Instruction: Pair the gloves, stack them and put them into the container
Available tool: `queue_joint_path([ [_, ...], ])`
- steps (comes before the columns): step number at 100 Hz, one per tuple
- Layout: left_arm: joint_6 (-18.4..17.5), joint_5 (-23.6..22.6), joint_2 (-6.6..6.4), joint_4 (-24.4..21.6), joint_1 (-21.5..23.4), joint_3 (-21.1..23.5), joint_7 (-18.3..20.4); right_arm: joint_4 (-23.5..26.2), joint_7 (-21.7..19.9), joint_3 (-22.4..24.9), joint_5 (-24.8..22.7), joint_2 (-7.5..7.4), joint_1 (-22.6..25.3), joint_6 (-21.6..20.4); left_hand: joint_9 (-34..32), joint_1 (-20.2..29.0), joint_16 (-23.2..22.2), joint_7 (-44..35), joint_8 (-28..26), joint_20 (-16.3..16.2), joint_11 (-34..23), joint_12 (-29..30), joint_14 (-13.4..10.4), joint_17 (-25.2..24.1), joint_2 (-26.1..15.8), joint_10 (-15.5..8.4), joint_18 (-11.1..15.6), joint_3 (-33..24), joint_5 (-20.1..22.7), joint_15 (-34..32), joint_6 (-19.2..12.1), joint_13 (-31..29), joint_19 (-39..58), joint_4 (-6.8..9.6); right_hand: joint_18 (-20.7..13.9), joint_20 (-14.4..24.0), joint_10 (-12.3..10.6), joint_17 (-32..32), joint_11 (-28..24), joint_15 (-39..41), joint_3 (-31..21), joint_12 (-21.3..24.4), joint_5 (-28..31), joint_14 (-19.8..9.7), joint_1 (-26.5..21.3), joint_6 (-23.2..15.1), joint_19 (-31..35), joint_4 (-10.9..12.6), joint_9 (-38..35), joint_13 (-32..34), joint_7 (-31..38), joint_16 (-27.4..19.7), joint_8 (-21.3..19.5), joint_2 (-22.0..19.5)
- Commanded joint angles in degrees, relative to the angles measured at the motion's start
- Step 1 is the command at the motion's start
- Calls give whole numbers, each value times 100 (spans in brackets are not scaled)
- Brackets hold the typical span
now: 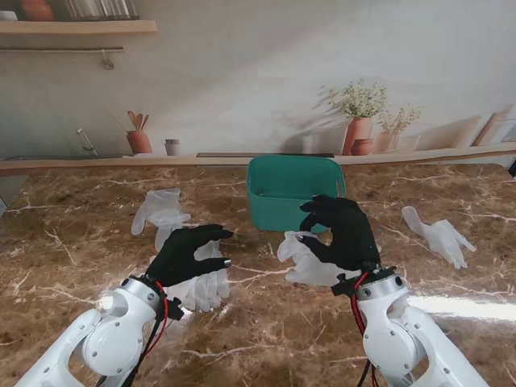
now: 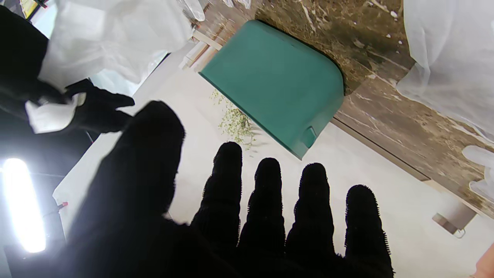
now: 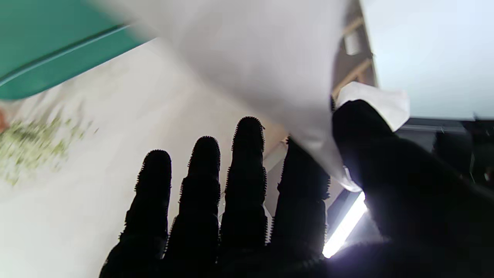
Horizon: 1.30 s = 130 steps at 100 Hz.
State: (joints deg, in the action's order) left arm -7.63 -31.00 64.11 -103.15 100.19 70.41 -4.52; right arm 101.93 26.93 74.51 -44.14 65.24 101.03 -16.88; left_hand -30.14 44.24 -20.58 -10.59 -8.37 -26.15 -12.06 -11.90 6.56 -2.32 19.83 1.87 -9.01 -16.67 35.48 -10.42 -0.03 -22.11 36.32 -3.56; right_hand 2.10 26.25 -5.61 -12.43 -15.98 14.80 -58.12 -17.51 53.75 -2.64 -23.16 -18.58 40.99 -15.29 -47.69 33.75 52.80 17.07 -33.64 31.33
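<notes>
Brown marble table [image 1: 72, 266] | left hand [image 1: 187, 251] spread out, holding nothing, over white gloves [image 1: 205, 284] | right hand [image 1: 343, 234] pinching a white glove [image 1: 305, 256] just near the green container [image 1: 292, 192] | lone glove [image 1: 439, 235] far right

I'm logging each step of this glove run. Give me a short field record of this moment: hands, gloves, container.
left hand: open, fingers spread over a white glove lying on the table
right hand: shut on a white glove, pinched between thumb and forefinger
held glove: lifted, hanging in front of the container
container: teal, upright on the table, no glove visible inside
loose gloves: one far left, one far right, both flat on the table
pairs stacked: none yet
</notes>
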Motion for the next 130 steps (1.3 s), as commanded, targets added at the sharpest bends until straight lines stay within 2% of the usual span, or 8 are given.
queue_joint_path([
  [1,22,54,-16,47,-41,-50,135,162,-227,-21,69,86,97,-22,12,-279,-97,67,-37,-191,-9,11,-20,-126,339,32,20,-1218,7,121,1,81,-20,-137,-17,138,-102,117,106,-51,-171,-84,96,-129,-120,-52,-155,-221,42,-183,53,97,-134,-204],
  [28,-78,291,1,375,-286,-371,157,447,-934,-109,1278,134,156,-802,374,-710,-169,794,317,-272,-38,-25,60,-148,910,158,56,-1898,-1137,111,269,305,-114,-294,-49,166,-113,298,190,-114,-152,-79,104,-182,-129,-78,-330,-214,179,-429,19,85,-339,-209],
  [35,-162,435,19,512,-380,-484,149,508,-1185,-154,1576,116,159,-1004,570,-744,-201,934,398,-297,-42,-27,112,-162,882,150,52,-1930,-1445,97,62,409,-218,-317,-51,179,-113,294,212,-119,-160,-74,120,-203,-127,-79,-354,-214,212,-466,9,82,-370,-199],
  [71,-869,1050,40,886,-782,-793,330,540,-2012,-506,2361,-16,31,-1575,1089,-824,-279,562,263,-616,-4,12,-13,-284,1195,59,156,-2366,-1387,222,-769,1091,-1505,-367,-71,222,-89,383,301,-141,-199,-36,177,-256,-111,-94,-514,-222,340,-713,-42,49,-428,-159],
  [74,-961,1067,29,913,-816,-809,377,529,-2040,-537,2395,-20,14,-1588,1136,-885,-303,474,211,-984,-4,22,-29,-261,1260,49,181,-2446,-1384,238,-793,1144,-1819,-400,-73,225,-83,389,307,-142,-202,-33,177,-257,-116,-87,-524,-221,350,-725,-43,46,-430,-158],
  [92,-1154,1149,-41,979,-965,-925,692,466,-2178,-695,2588,-42,-82,-1702,1595,-883,-288,86,-7,-1291,33,-34,-150,-334,1404,-5,334,-2546,-1372,364,-815,1641,-2397,-394,-112,242,-66,448,352,-167,-194,-13,180,-293,-117,-99,-598,-223,446,-882,-58,19,-441,-156],
  [119,-1478,2145,-278,1104,-1231,-1089,1963,437,-2352,-768,2686,-81,-181,-1752,2309,-236,618,-206,-194,745,1053,-134,-321,-15,1387,-149,507,-2426,-1354,1026,-1009,2007,-3527,-312,-147,267,-46,522,374,-110,-201,7,182,-338,-146,-74,-694,-217,552,-1068,-59,-1,-462,-148],
  [130,-1503,2360,-324,1110,-1268,-1113,2194,408,-2358,-781,2705,-79,-210,-1719,2372,-343,775,-253,-233,943,1140,-181,-324,-19,1479,-157,517,-2336,-1305,1073,-992,2038,-3611,-327,-148,284,-35,522,366,-88,-201,8,185,-333,-154,-56,-702,-218,554,-1079,-53,-8,-470,-141],
])
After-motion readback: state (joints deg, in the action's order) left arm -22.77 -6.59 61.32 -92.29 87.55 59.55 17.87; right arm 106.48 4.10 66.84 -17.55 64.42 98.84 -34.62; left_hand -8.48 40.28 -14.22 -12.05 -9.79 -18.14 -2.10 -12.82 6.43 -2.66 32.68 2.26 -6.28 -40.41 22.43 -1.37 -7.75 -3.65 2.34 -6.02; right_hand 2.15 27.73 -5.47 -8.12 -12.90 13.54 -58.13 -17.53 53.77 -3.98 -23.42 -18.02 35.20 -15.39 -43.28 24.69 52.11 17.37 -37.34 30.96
